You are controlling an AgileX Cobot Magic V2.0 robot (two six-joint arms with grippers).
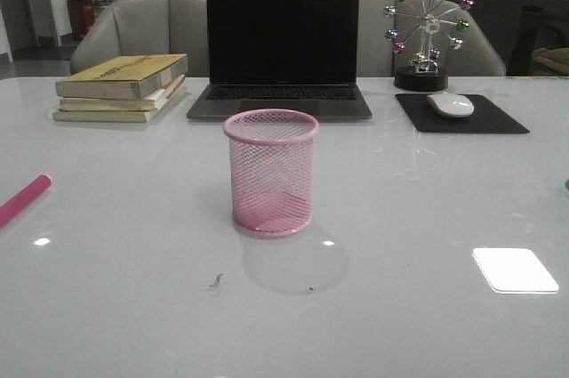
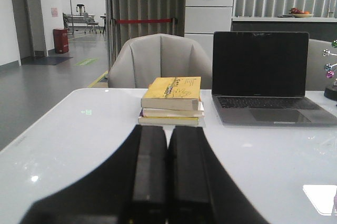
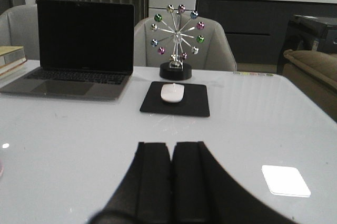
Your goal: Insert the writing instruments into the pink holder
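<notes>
The pink wire-mesh holder (image 1: pixel 270 172) stands upright in the middle of the table, with nothing visible inside it. A magenta-pink marker (image 1: pixel 23 199) lies on the table at the far left edge of the front view, partly cut off. A small green speck (image 1: pixel 566 185) at the far right edge may be the lime green marker; too little shows to tell. Neither arm appears in the front view. My left gripper (image 2: pixel 168 129) is shut and holds nothing, facing the book stack. My right gripper (image 3: pixel 172 145) is also shut and holds nothing, facing the mouse pad.
A stack of books (image 1: pixel 123 86) sits at the back left, a laptop (image 1: pixel 281 51) behind the holder, and a white mouse (image 1: pixel 451 104) on a black pad (image 1: pixel 460 115) at the back right beside a Ferris-wheel ornament (image 1: pixel 425 33). Grey chairs stand behind the table.
</notes>
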